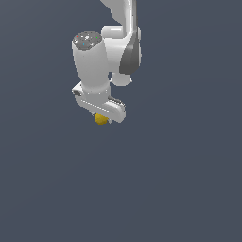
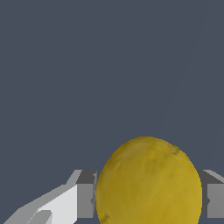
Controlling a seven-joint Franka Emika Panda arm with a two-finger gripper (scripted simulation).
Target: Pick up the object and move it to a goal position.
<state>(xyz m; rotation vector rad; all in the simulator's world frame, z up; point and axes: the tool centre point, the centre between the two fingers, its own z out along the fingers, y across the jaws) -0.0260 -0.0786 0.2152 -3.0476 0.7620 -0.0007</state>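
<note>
Yellow and faintly mottled, the lemon (image 2: 148, 181) is sitting between the two grey fingers (image 2: 85, 199), which are pressing on both its sides, so the jaws are clamped on it. In the exterior view it is peeking out beneath the white gripper (image 1: 102, 118), at 6 o'clock from the arm (image 1: 120, 47), against a plain slate floor (image 1: 179, 179)

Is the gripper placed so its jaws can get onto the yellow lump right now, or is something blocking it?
Probably yes. In the wrist view the yellow lump sits between the two fingers, with nothing else around it. In the exterior view it shows just beneath the gripper. Whether the jaws already press it is unclear.
</note>
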